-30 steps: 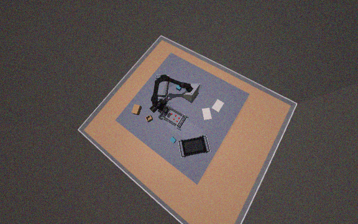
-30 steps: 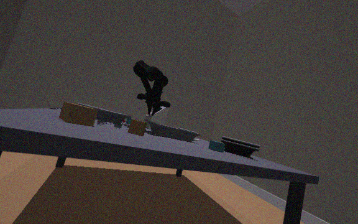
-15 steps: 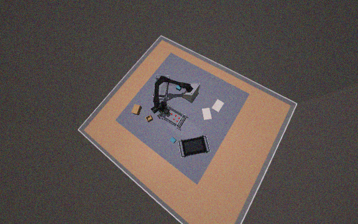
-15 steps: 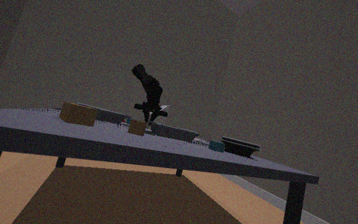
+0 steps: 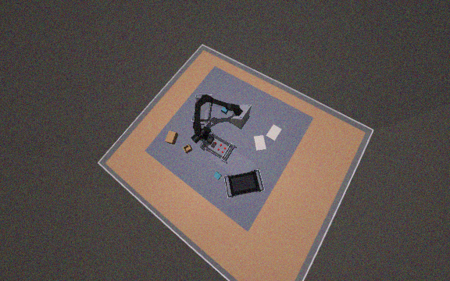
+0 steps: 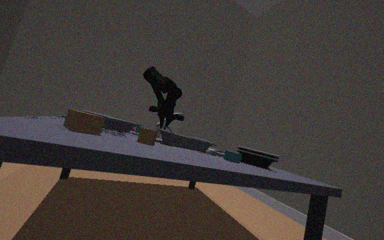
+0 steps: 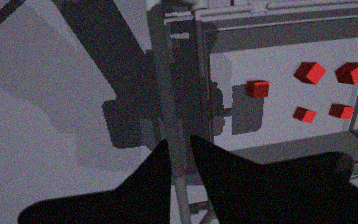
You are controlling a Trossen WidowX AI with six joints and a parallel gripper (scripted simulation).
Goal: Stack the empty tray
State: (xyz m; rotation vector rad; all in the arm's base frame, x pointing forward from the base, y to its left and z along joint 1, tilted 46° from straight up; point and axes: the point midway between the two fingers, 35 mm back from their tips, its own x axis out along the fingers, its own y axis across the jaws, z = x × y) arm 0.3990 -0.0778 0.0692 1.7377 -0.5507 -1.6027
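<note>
The loaded grey tray [image 5: 229,148] [image 6: 187,142] [image 7: 290,40] stands on the table with several red blocks inside. Its near bar [image 7: 164,80] runs along the outside of one end wall and appears raised off the table. The other bar [image 5: 231,153] lies out over the opposite end. My gripper [image 6: 164,127] [image 7: 179,143] points down at the near bar with its fingers narrowly open. In the wrist view the bar passes between the fingertips; no firm grip shows. An empty grey tray [image 5: 210,112] [image 6: 120,125] lies behind the arm, partly hidden by it.
A black tray [image 5: 244,183] [image 6: 259,159] with bars at its ends stands beyond a teal block [image 5: 217,176] [image 6: 233,157]. An orange box [image 5: 171,137] [image 6: 85,123] and a smaller orange piece [image 5: 187,148] [image 6: 147,137] lie beside the loaded tray. Two white pads [image 5: 273,132] [image 5: 259,142] lie opposite.
</note>
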